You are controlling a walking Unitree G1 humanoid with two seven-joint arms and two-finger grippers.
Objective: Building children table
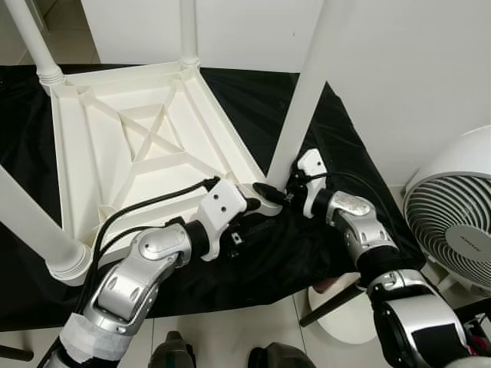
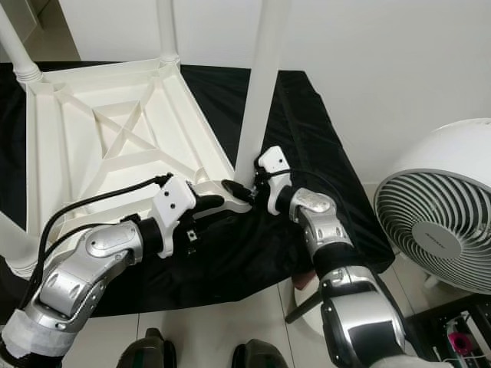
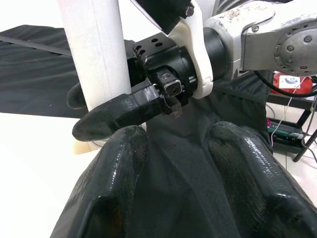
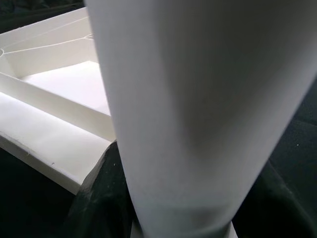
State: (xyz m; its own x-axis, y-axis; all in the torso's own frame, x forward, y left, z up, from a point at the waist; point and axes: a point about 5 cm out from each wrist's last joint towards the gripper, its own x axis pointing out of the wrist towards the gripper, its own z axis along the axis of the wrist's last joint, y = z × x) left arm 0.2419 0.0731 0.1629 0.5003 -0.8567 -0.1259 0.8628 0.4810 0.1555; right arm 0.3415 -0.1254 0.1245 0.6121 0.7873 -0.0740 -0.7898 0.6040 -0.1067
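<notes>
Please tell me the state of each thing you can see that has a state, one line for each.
Table top: upside down on the black cloth.
Fourth leg: upright at the near right corner.
Right end effector: shut on the fourth leg's base.
Left end effector: open, beside that corner.
Fan: standing; running or not, cannot tell.

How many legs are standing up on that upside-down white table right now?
4. One at the far left corner, one at the far corner, one at the near left corner, and one at the near right corner, which the right gripper holds.
</notes>
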